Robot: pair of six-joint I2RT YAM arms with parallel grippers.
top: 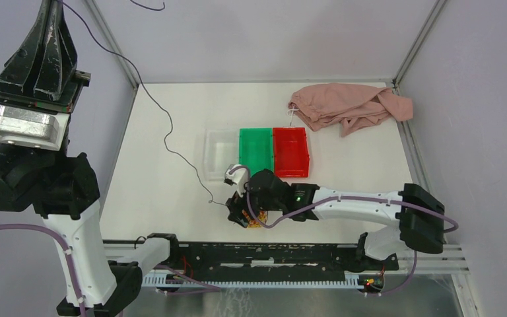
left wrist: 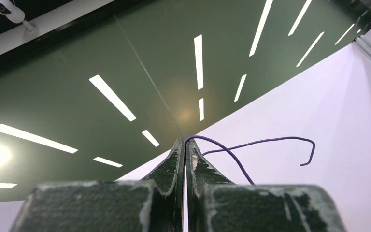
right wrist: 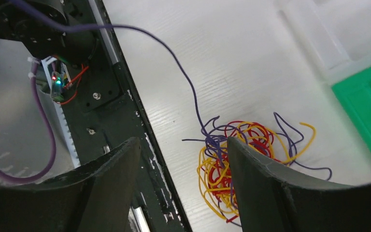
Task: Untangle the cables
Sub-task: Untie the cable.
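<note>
One purple strand (left wrist: 265,141) partly free, pinched in raised left tool (left wrist: 184,145). Remaining cables (right wrist: 256,137) knotted at middle of near edge of counter (top: 165,119); right tool (right wrist: 181,142) gaping above. Most untangling left.

Bright even o/h light, soft shadows, ceiling strips (left wrist: 112,97) glare

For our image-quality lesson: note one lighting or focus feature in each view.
Top external: even light, bright table. Left wrist: ceiling strips glare; left gripper, pinching a purple cable, blurred up close. Right wrist: near fingers dark and soft, cables sharp.
</note>
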